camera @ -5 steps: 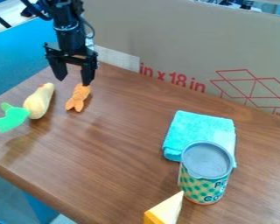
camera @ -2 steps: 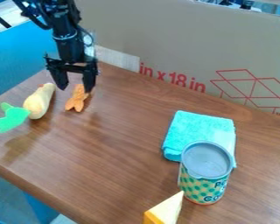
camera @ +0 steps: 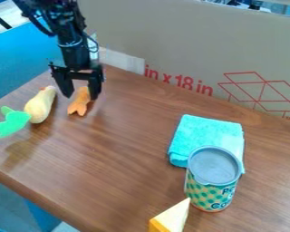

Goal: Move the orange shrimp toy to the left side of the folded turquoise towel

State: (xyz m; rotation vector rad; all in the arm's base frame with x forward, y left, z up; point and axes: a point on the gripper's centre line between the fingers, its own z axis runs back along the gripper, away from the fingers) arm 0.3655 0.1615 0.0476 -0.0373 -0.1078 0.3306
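With the view as a clock, the yellow cheese wedge (camera: 170, 217) lies nearest, almost at 6 o'clock. Beyond it, toward 5, the patterned can (camera: 211, 192) stands upright with its grey lid on top. The folded turquoise towel (camera: 206, 132) lies just behind the can, at 4; whether they touch is hard to tell. Out at 9 o'clock is the green leaf-shaped piece (camera: 13, 123), its inner end against the pale yellow squash-shaped toy (camera: 41, 105).

A little past 9, toward 10, is the small orange toy (camera: 78, 105). It lies on the wooden table (camera: 129, 149), its forked end pointing to about 6 and its other end up between the fingers of the black gripper (camera: 81, 97). The cardboard box (camera: 190, 54) stands farthest, from 11 round to 3.

Over the last second the gripper has come down and shifted slightly toward 3 o'clock, so its fingers now straddle the orange toy instead of hanging above it. They are spread, with a gap showing, and the toy has not moved. That looks like the lining-up before a grasp: the toy seems placed for closing on, but is not yet gripped.
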